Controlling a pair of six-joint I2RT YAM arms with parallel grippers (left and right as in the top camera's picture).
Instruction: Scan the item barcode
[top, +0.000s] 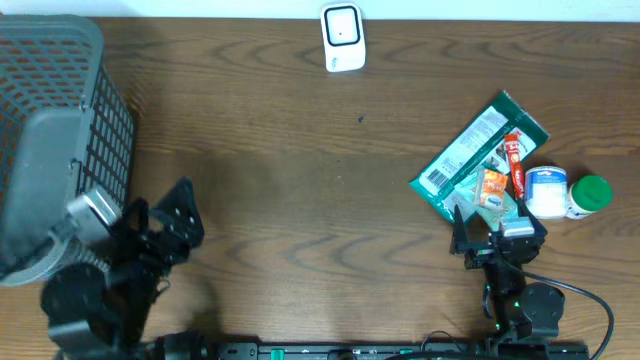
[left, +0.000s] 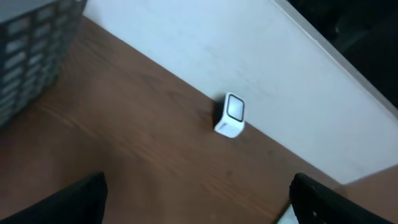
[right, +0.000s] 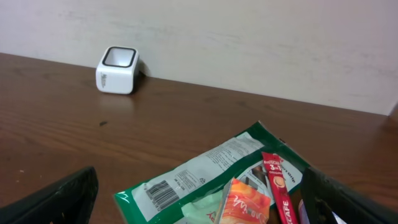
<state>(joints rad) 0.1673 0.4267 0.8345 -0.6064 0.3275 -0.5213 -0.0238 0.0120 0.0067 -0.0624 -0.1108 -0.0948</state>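
Note:
A green packet lies flat at the right of the table, its white back panel and barcode facing up. On it rest a red stick sachet and an orange sachet. The white scanner stands at the far edge by the wall, also in the left wrist view. My right gripper hovers open just in front of the packet, holding nothing. At the near left, my left gripper is open and empty over bare wood.
A grey mesh basket fills the far left corner. A white bottle with a green cap lies just right of the packet. The white wall runs along the table's back edge.

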